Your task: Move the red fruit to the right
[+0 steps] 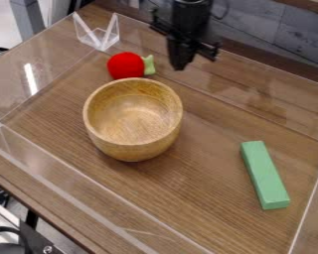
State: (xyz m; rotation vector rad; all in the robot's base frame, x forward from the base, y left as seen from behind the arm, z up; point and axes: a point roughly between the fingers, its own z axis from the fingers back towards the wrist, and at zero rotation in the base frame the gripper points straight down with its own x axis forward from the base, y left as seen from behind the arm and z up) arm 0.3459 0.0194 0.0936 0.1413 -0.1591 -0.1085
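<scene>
The red fruit [123, 65] lies on the wooden tabletop behind the bowl, its pale-green leafy tip pointing right. My gripper [186, 63] hangs pointing down just to the right of the fruit, a small gap away from the leafy tip. Its fingers are pressed together with nothing between them. The fruit rests free on the table.
A round wooden bowl [134, 117] stands in front of the fruit. A flat green block [265, 174] lies at the front right. A clear plastic wall [16, 84] rings the table, and a clear folded piece [95, 32] stands at the back left.
</scene>
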